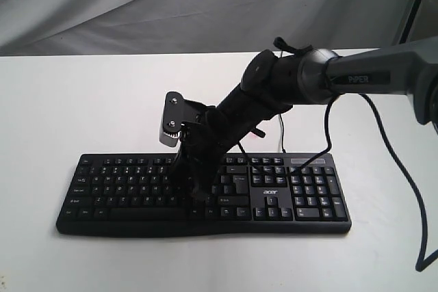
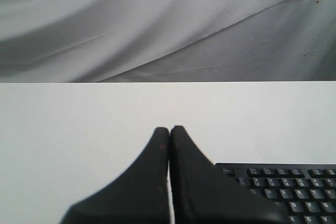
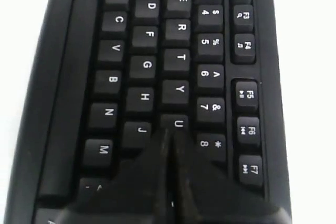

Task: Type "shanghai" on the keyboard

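The black acer keyboard [image 1: 308,196] lies on the white table, with bare table in front of it. My right arm reaches in from the right across its middle. My right gripper [image 1: 200,195] is shut, fingertips together and pointing down into the letter keys. In the right wrist view the right gripper [image 3: 170,131] has its tips just past the U key [image 3: 178,123], between J and 8, and hides the key beneath; touch cannot be judged. My left gripper [image 2: 169,128] is shut and empty above bare table, beside the keyboard's Esc corner [image 2: 228,171]. It is out of the exterior view.
A white table [image 1: 82,100] carries the keyboard, with grey cloth [image 1: 137,5] hanging behind it. The right arm's black cable [image 1: 404,169] loops down over the table on the right. A thin dark cable [image 1: 281,135] runs behind the keyboard.
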Robot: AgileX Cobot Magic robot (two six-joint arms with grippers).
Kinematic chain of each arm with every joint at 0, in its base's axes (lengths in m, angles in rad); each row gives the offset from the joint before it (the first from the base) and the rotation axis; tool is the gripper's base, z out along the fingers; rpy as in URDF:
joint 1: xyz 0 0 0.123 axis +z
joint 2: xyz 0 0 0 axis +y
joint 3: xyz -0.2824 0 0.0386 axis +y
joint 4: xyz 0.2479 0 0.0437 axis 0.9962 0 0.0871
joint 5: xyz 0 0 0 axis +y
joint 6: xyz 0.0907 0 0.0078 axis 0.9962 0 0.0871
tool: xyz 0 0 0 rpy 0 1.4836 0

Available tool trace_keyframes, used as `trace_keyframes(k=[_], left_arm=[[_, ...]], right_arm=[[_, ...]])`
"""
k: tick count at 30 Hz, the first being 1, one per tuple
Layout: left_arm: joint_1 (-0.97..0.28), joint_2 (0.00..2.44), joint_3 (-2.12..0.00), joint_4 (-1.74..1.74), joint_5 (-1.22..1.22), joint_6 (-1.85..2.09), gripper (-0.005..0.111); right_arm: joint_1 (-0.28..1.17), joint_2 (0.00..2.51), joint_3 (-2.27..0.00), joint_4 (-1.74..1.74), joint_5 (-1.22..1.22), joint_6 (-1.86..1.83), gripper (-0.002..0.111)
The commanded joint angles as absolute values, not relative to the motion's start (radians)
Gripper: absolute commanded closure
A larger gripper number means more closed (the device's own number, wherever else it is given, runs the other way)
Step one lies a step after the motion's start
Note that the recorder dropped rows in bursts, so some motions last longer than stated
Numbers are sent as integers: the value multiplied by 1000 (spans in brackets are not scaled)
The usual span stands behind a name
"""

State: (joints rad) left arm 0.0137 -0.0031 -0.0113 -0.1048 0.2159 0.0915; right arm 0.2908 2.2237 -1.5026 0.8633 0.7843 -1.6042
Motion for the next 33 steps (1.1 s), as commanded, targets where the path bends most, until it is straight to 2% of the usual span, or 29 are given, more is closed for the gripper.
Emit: trace_keyframes(k=[1,15,33], left_arm=[[10,0,-11,-109,213,90,106],[10,0,-11,-109,213,90,106],[10,0,-11,-109,213,90,106]], right_arm=[[294,2187,-1496,856,813,-1592,108],[294,2122,-1496,843,823,-1530,108],[294,1841,-1496,821,858,-1322,108]])
